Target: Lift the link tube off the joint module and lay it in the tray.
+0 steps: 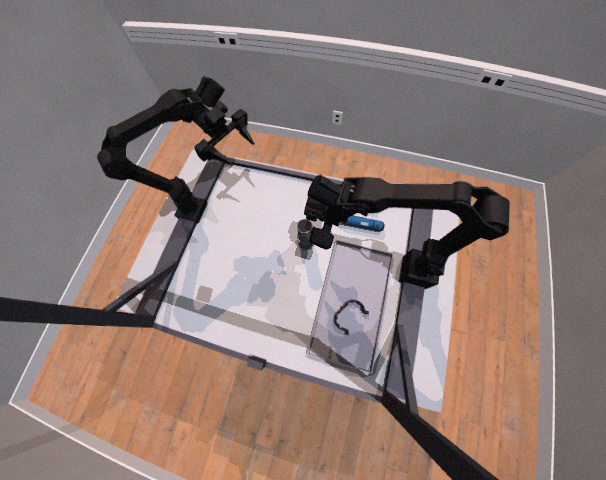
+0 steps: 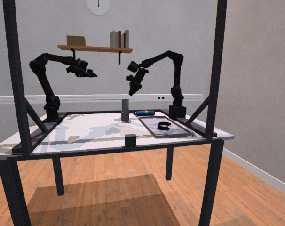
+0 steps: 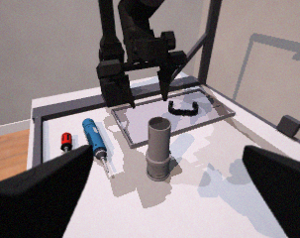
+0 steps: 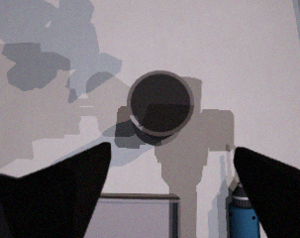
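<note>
The grey link tube (image 2: 124, 105) stands upright on the joint module (image 2: 124, 117) near the middle of the table; it also shows in the overhead view (image 1: 305, 229) and the left wrist view (image 3: 159, 138). My right gripper (image 2: 132, 92) hangs open and empty above the tube, pointing down. In the right wrist view the tube's open top (image 4: 160, 103) lies just ahead of the spread fingers. My left gripper (image 2: 91, 75) is open and empty, held high and far to the side. The flat tray (image 1: 352, 304) lies beside the tube.
A black C-shaped clamp lies in the tray. A blue screwdriver (image 2: 144, 112) and a small red tool (image 3: 65, 140) lie behind the tube. A small black box (image 2: 130, 140) sits at the table's front edge. Frame posts stand at the corners.
</note>
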{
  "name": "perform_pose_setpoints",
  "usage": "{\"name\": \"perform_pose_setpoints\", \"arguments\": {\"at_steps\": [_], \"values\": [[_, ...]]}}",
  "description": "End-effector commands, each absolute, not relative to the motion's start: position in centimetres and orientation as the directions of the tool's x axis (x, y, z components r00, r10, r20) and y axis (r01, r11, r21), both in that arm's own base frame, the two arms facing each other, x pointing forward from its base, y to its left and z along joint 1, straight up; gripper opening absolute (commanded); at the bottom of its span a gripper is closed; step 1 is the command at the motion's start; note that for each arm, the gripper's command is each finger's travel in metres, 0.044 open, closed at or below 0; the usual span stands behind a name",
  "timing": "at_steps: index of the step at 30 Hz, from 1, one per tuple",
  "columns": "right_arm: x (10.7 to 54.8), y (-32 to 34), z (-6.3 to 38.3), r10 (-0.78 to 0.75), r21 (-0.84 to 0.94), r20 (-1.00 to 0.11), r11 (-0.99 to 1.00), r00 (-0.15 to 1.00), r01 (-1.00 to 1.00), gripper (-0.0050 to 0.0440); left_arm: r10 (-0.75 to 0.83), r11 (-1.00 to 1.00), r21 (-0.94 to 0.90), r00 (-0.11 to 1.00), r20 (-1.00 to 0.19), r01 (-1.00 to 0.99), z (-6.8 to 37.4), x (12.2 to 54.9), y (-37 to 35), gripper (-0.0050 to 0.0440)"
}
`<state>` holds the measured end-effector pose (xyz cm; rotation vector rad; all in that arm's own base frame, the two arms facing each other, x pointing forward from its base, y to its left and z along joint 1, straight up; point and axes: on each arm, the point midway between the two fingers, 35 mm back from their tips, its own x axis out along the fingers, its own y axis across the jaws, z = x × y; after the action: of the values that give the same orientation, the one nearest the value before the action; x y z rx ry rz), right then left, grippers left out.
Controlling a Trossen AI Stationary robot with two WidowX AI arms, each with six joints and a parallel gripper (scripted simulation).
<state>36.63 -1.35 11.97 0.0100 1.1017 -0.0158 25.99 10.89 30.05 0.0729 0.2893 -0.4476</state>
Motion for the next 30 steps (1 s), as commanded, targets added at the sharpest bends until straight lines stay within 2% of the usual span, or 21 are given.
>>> {"name": "perform_pose_setpoints", "arguments": {"at_steps": [1,11,15,16,19,24,30], "values": [[35.2,-1.0,11.4,-0.007,0.003,-0.843,1.000,0.538,0.018,0.0354,-0.413,0.900,0.019,0.865,-0.286,0.436,30.5,25.9,10.8,0.0440],[30.7,-0.7,6.4,-0.009,0.002,-0.816,1.000,0.578,0.020,0.0354,-0.413,0.900,0.019,0.865,-0.286,0.436,30.5,25.9,10.8,0.0440],[30.6,-0.7,6.0,-0.010,0.002,-0.802,1.000,0.597,0.020,0.0354,-0.413,0.900,0.019,0.865,-0.286,0.436,30.5,25.9,10.8,0.0440],[31.2,-0.7,6.4,-0.012,0.001,-0.770,1.000,0.638,0.020,0.0354,-0.413,0.900,0.019,0.865,-0.286,0.436,30.5,25.9,10.8,0.0440],[30.8,-0.7,5.7,-0.013,0.001,-0.748,1.000,0.663,0.020,0.0354,-0.413,0.900,0.019,0.865,-0.286,0.436,30.5,25.9,10.8,0.0440],[29.5,-0.6,3.3,-0.013,0.001,-0.744,1.000,0.668,0.020,0.0354,-0.413,0.900,0.019,0.865,-0.286,0.436,30.5,25.9,10.8,0.0440],[29.3,-0.5,2.7,-0.014,0.001,-0.700,1.000,0.714,0.020,0.0354,-0.413,0.900,0.019,0.865,-0.286,0.436,30.5,25.9,10.8,0.0440]]}}
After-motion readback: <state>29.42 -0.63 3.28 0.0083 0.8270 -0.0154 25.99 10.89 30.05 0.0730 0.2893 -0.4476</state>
